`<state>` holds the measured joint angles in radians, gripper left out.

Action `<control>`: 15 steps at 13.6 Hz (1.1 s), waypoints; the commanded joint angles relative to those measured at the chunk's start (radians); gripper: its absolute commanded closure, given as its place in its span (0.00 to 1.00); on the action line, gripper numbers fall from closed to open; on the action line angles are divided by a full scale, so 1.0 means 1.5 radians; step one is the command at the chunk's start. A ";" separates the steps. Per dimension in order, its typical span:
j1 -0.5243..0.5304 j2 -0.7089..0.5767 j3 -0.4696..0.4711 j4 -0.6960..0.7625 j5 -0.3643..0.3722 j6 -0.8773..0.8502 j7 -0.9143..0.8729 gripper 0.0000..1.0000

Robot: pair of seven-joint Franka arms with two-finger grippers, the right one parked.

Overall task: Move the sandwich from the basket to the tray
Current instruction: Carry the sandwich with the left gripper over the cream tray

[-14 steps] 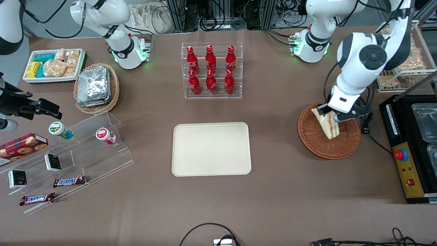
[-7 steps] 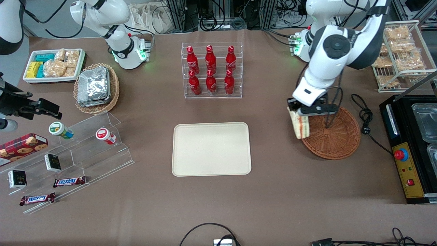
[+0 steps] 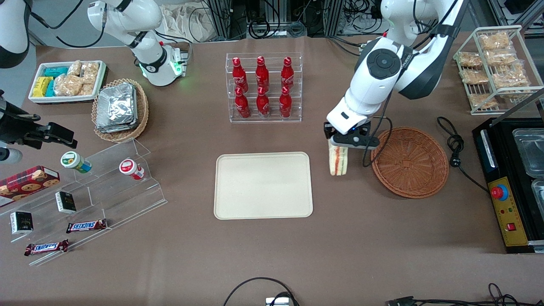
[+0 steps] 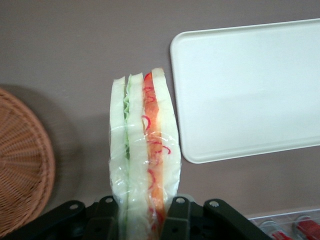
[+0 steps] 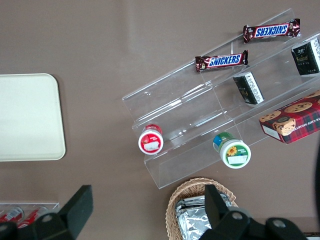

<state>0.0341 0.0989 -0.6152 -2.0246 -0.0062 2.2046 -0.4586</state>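
Glossy film wraps the sandwich; woven wicker basket; matt tray.

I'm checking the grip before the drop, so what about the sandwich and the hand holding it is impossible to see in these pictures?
- Front view: the top of the sandwich is covered by the hand, so the contact is hidden.
- Left wrist view: the sandwich's held end sinks between the black fingers and the picture's edge crops it.
- Neither view shows its broad faces, only the layered edge.
- How high it hangs over the table, between basket and tray, cannot be judged.

Brown table, metal framing, tangled cables at the table's edge
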 commanded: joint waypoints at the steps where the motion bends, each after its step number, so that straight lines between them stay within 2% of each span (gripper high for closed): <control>1: -0.030 0.086 -0.005 0.089 0.021 -0.012 -0.002 0.73; 4: -0.072 0.162 -0.005 0.147 0.080 -0.012 -0.040 0.73; 7: -0.104 0.258 -0.004 0.210 0.195 -0.010 -0.139 0.73; 9: -0.114 0.311 -0.004 0.245 0.241 -0.010 -0.191 0.72; 15: -0.145 0.397 -0.001 0.302 0.254 -0.007 -0.211 0.73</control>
<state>-0.1519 0.6531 -0.6224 -1.6327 0.3474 2.2067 -0.7349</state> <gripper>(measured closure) 0.727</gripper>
